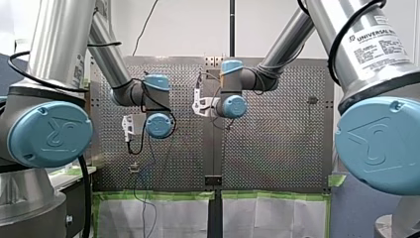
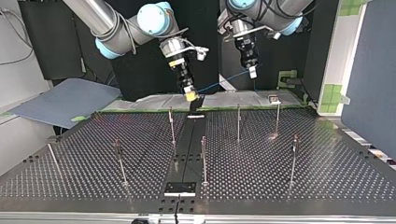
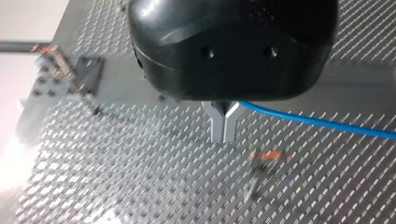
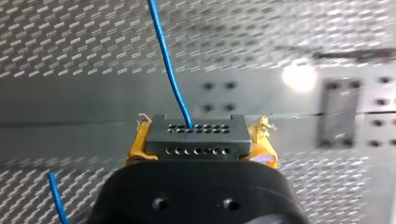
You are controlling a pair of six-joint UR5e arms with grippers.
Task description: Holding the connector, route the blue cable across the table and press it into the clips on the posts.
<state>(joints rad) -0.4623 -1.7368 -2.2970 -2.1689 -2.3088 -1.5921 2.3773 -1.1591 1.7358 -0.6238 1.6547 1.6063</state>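
My right gripper [image 4: 199,145] is squeezed tight on the connector [image 4: 196,134]. The connector is a small black block with rows of little holes. The yellow pads [image 4: 137,147] press on its two short sides. The blue cable [image 4: 168,65] comes out of the front of the block and runs away over the table [image 2: 327,177]. In the top view the connector hangs in the air over the far edge of the table, near the middle.

My left gripper [image 3: 224,127] has its two metal fingers [image 3: 218,129] closed together. The cable seems to be pinched where they meet, and it runs off to one side. In the top view this gripper is up in the air, to the right of the other one and past the table's far edge. The cable makes a line between the two grippers, and more of it hangs down below the left one.

The thin posts [image 2: 238,123] stand here and there on the table, well apart from both grippers. No cable sits on any post yet, so I think the job has only just begun.

The cable looks thin, light and bendy. It will droop and swing if it goes slack, so it is best held a bit tight. The connector is hard, and its sides are a good place to hold it. A hard tug where the cable joins the block could hurt it.
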